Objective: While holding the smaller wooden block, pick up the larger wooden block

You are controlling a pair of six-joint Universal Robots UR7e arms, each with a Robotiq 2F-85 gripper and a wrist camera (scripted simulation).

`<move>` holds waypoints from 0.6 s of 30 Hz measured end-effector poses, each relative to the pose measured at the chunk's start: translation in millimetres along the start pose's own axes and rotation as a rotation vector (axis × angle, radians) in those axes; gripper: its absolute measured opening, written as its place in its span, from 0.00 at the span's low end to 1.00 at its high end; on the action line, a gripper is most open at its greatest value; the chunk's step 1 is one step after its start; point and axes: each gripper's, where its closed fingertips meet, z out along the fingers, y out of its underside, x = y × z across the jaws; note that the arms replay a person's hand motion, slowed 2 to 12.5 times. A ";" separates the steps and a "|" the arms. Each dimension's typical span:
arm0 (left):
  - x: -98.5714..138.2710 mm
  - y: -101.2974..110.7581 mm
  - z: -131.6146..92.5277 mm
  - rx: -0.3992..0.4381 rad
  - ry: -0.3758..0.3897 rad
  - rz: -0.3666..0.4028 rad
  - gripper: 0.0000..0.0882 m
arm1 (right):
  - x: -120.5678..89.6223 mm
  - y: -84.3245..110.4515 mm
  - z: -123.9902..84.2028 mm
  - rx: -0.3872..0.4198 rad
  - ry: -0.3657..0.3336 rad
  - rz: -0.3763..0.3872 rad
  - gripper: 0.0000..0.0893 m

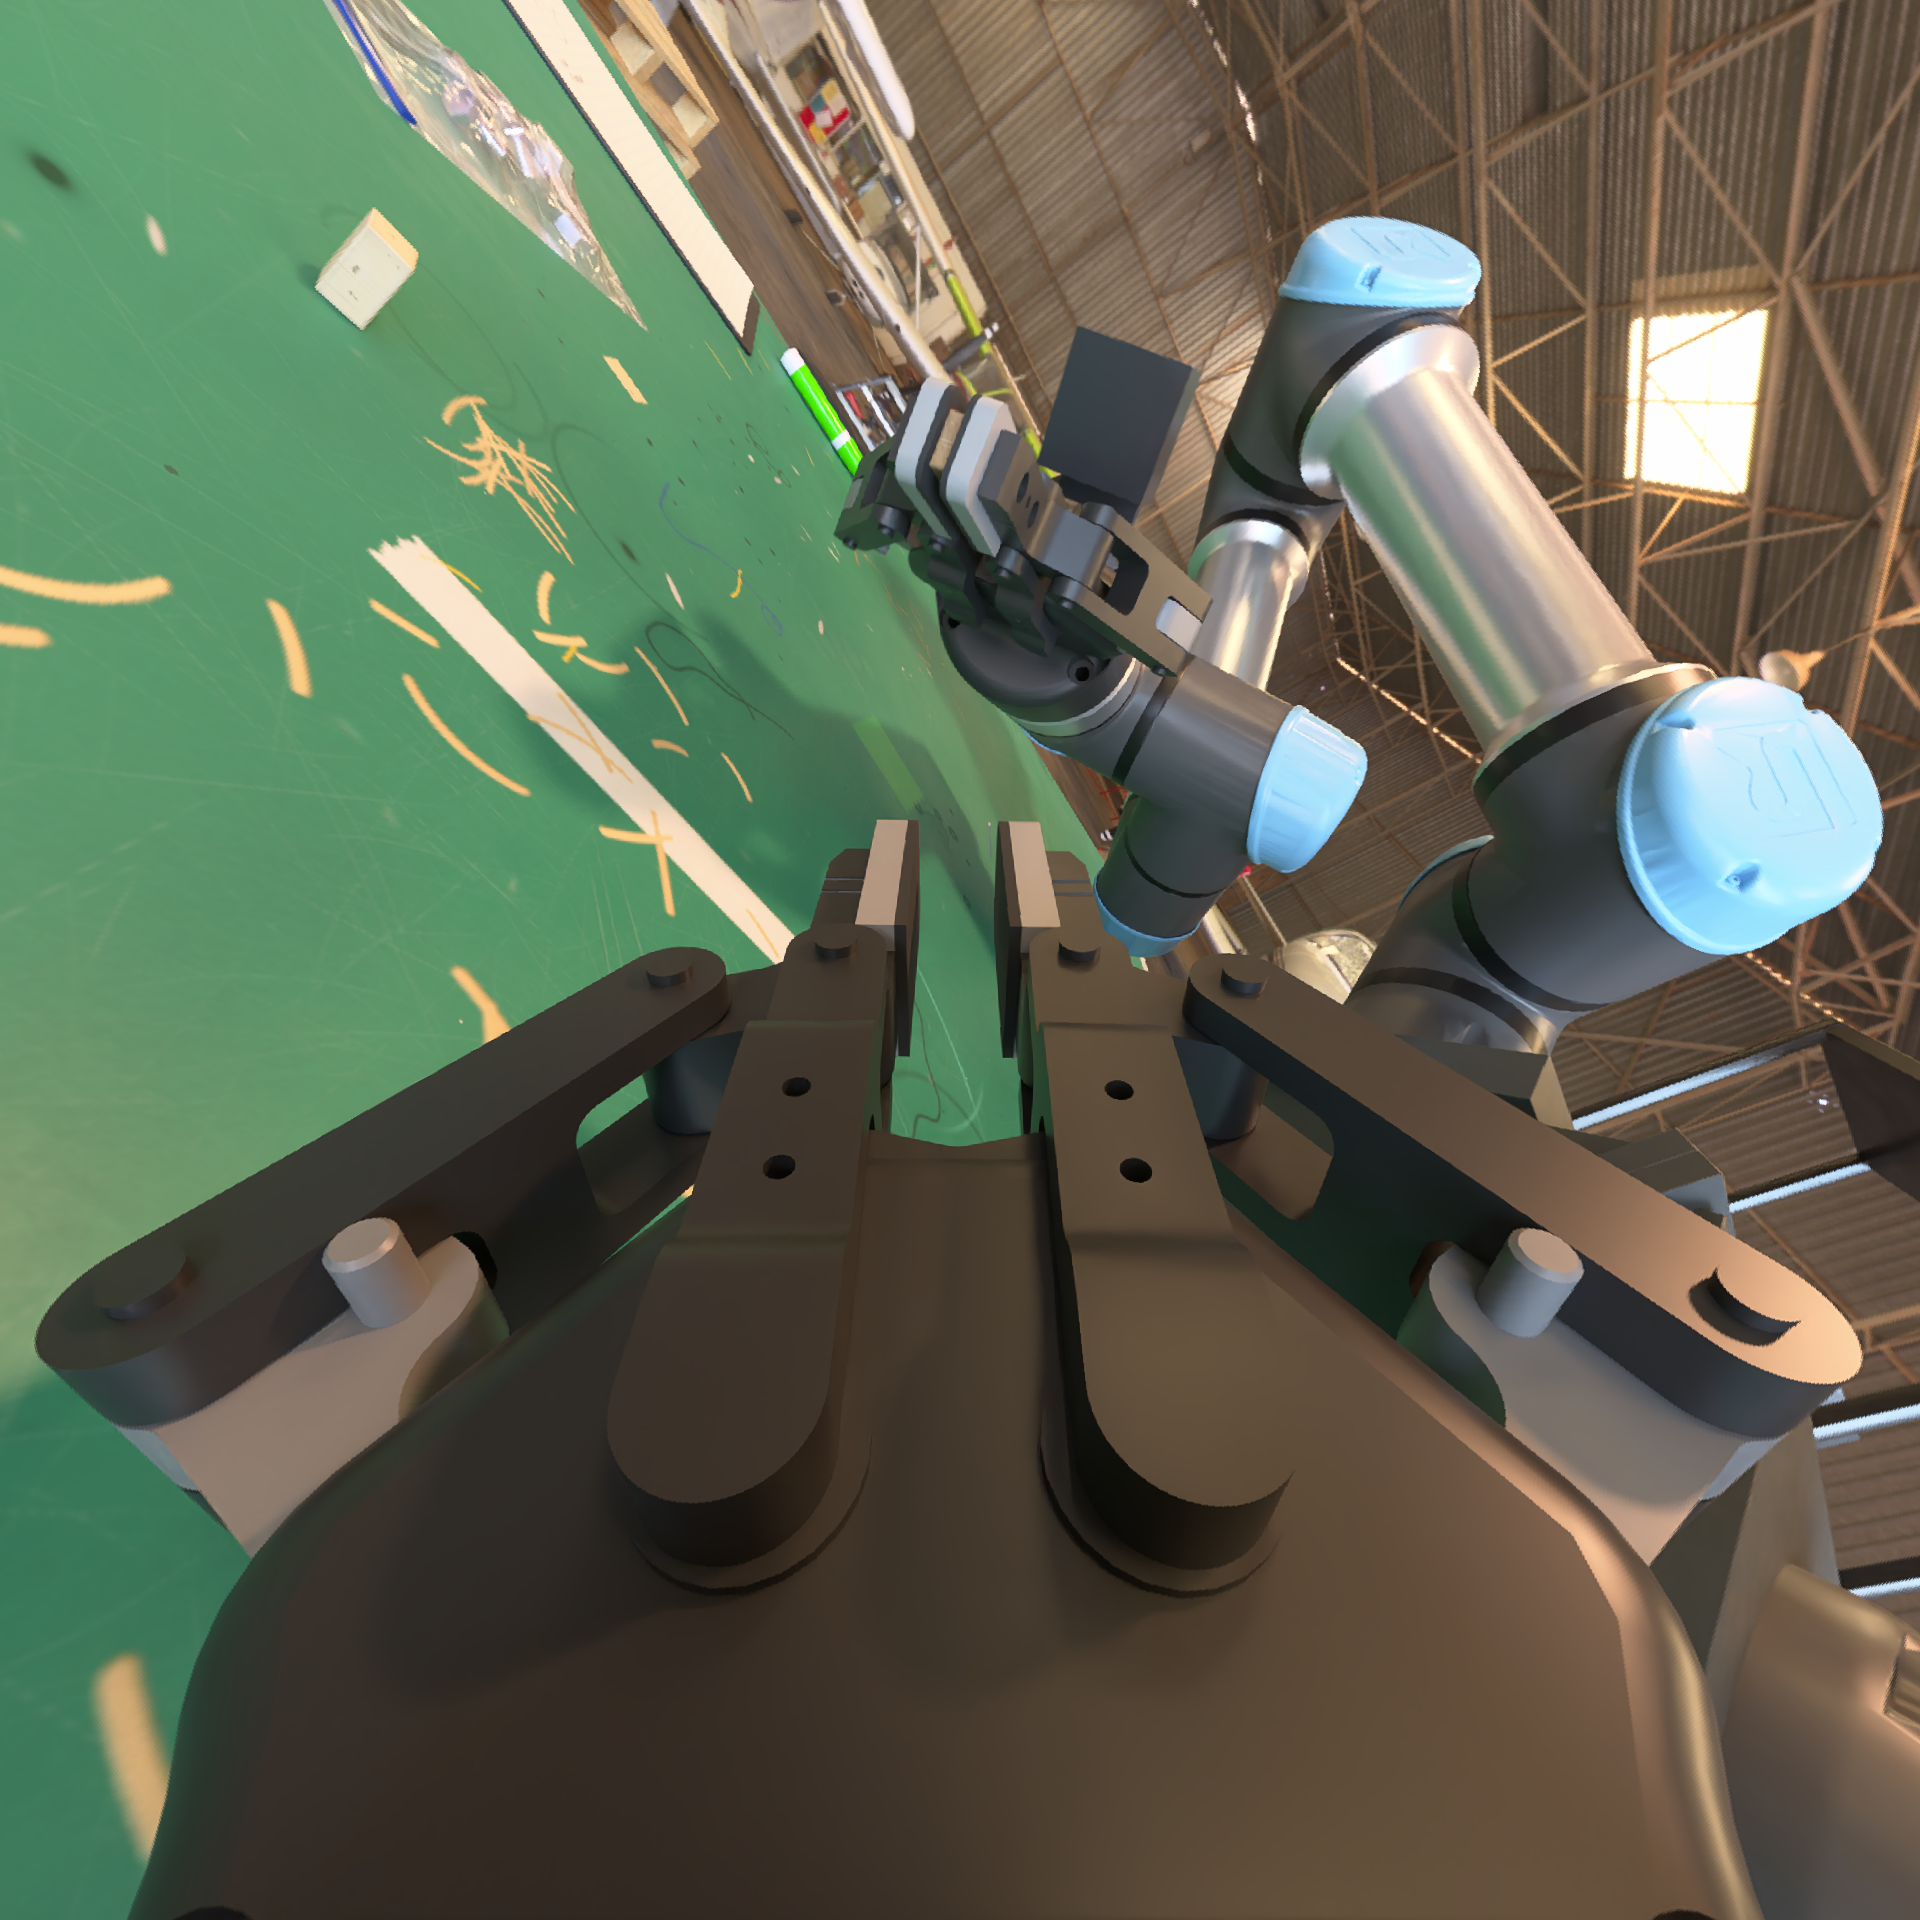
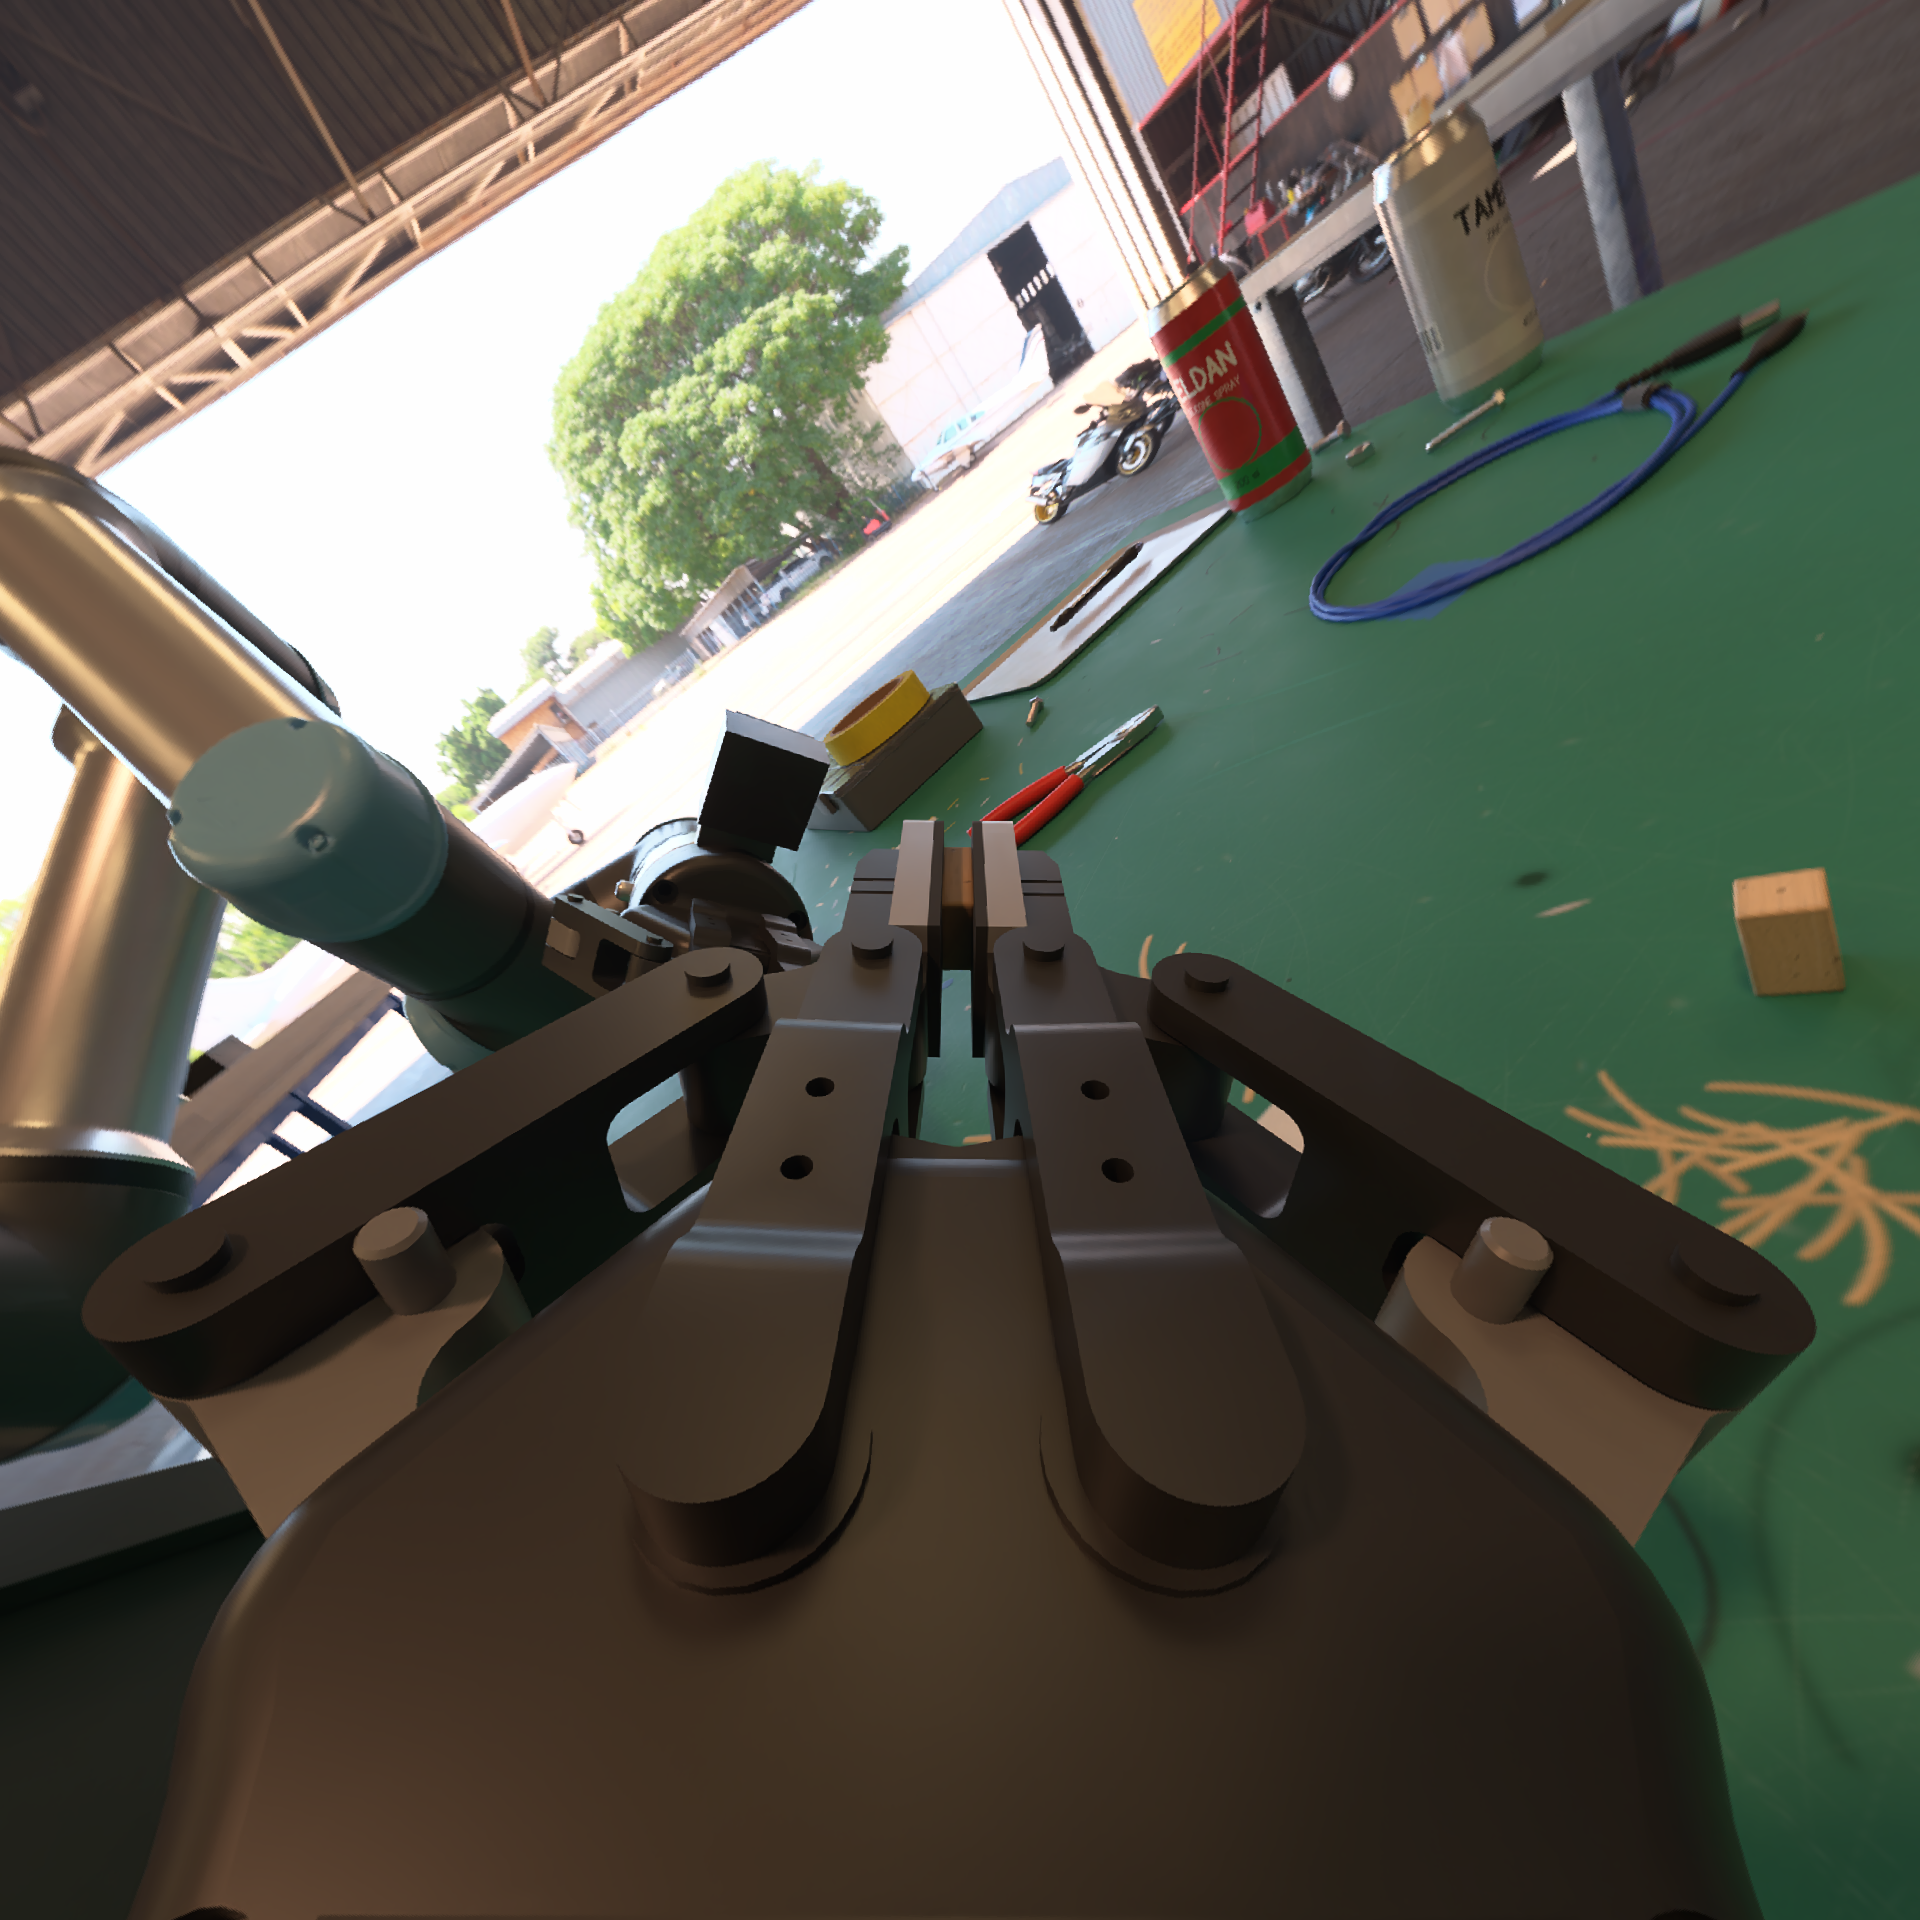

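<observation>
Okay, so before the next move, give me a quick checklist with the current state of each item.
1. Right tool shut on small tan wooden block: ok.
2. Small block lifted off the green table mat: ok.
3. Left tool empty, jaws parted: ok.
4. Larger pale wooden block resting on the mat, nothing touching it: ok.
5. Left tool lined up over larger block: not ok, block lies far off.
6. Left jaw gap wide enough for larger block: cannot tell.
</observation>
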 end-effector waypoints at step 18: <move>-6.9 14.1 4.4 -0.116 -0.096 0.144 0.00 | -31.0 3.7 6.4 -0.036 -0.036 -0.293 0.05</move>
